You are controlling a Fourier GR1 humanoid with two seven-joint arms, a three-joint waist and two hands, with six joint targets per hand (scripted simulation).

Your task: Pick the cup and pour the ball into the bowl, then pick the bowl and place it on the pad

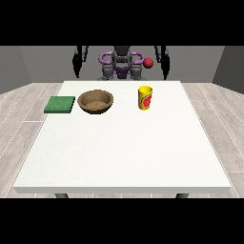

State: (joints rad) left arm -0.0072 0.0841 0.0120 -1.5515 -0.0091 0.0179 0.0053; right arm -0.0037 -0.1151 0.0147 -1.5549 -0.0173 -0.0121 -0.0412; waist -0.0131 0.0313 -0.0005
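yellow cup (145, 97) stands upright at two o'clock, wooden bowl (96, 101) near at eleven, green pad (60, 104) at ten, likely staged for pouring; red ball (148, 62) above; hands' state: cannot tell.

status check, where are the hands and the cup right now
Both hands hang at the robot's sides, off the table. Yellow cup upright, untouched, right of the wooden bowl. Green pad left of bowl. Nothing blocking.

Robot head cut off; cup (145, 97) contents unseen.
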